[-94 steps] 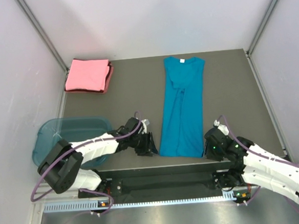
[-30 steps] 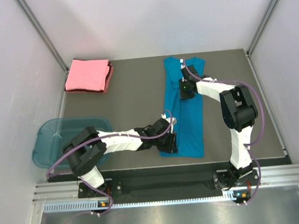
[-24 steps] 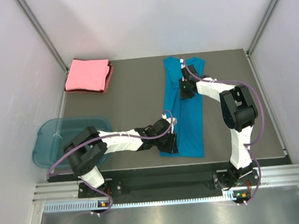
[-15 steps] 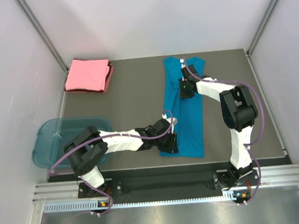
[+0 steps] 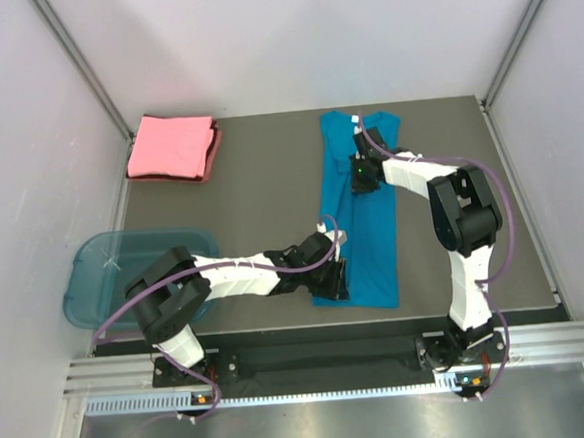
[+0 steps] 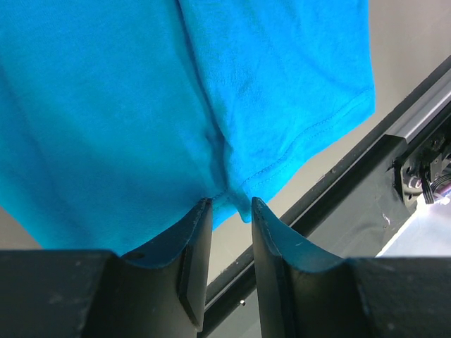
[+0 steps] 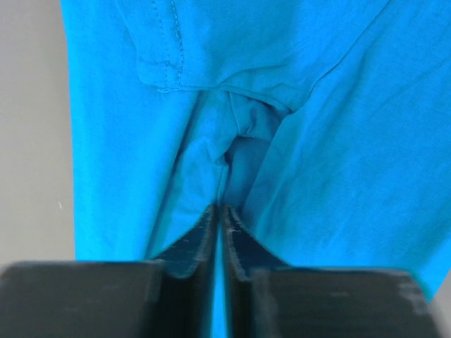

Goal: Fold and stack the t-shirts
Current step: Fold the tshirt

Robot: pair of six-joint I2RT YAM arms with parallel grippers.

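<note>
Halfway: the salmon-pink cloth t-shirt [image 5: 172, 147] lies folded at the desk's [image 5: 261, 201] far left corner. The teal-blue cloth t-shirt [image 5: 370, 264], a long strip mid-desk, awaits cross-folding and stacking. The right gripper [image 7: 220, 208] pinches its middle, and the left gripper [image 6: 229, 204] is spread at its hem.

Teal shirt [image 5: 361, 236]: folded lengthwise into a narrow strip, lying flat, collar at far end. Pink shirt [image 5: 172, 146]: folded square, far left.

2 white arms [image 5: 238, 275] (cables [image 5: 509, 214] seemingly purple)
</note>
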